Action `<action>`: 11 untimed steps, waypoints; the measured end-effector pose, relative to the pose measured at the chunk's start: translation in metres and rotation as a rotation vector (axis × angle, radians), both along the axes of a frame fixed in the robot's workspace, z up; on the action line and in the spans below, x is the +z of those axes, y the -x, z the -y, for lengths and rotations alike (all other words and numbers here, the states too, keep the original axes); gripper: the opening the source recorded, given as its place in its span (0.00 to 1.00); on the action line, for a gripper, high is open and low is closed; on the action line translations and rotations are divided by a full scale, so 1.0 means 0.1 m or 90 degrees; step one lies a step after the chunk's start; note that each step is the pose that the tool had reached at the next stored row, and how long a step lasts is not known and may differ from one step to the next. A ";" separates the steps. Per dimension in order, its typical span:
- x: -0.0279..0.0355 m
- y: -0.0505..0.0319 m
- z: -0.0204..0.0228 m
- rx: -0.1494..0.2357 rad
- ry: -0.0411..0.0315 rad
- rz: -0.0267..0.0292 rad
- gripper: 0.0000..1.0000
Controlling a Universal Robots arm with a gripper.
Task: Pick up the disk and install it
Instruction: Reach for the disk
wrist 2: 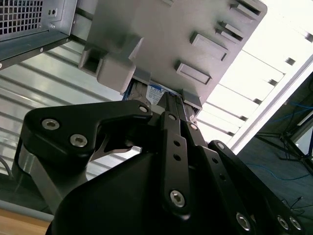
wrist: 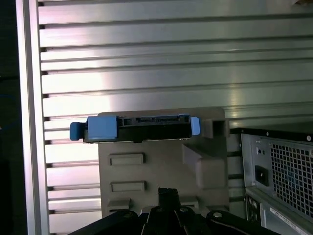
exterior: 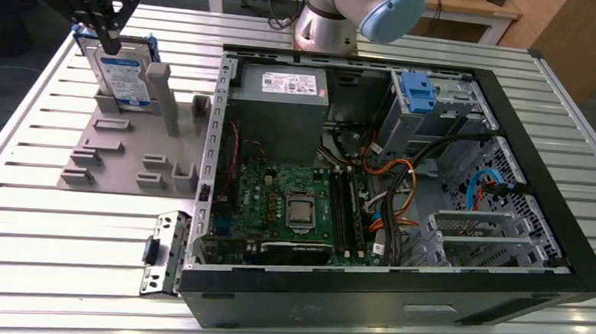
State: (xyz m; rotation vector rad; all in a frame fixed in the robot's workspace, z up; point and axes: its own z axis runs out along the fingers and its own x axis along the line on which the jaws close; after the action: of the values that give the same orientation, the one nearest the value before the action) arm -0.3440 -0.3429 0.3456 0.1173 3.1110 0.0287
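In the exterior view, the black gripper (exterior: pixel 108 42) is hanging at the top edge of the silver-grey, blue-framed rectangular disk (exterior: pixel 119 77); it is not gripping it. The disk is standing upright in a grey plastic holder (exterior: pixel 126 139). In the first wrist view, the disk (wrist: pixel 142 128) is sitting edge-up in that holder (wrist: pixel 161 166).
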 end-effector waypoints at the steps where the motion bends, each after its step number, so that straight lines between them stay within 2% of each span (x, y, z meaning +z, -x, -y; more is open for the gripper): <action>1: -0.007 0.003 0.000 0.000 0.0000 0.0000 0.10; 5: -0.035 0.013 -0.004 0.000 0.0000 0.0000 0.10; 9: -0.041 0.020 -0.032 0.000 0.0001 0.0000 0.10; 11: -0.041 0.020 -0.033 0.000 0.0001 0.0000 0.10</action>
State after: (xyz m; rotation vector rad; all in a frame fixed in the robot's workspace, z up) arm -0.3460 -0.3396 0.3415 0.1172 3.1110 0.0285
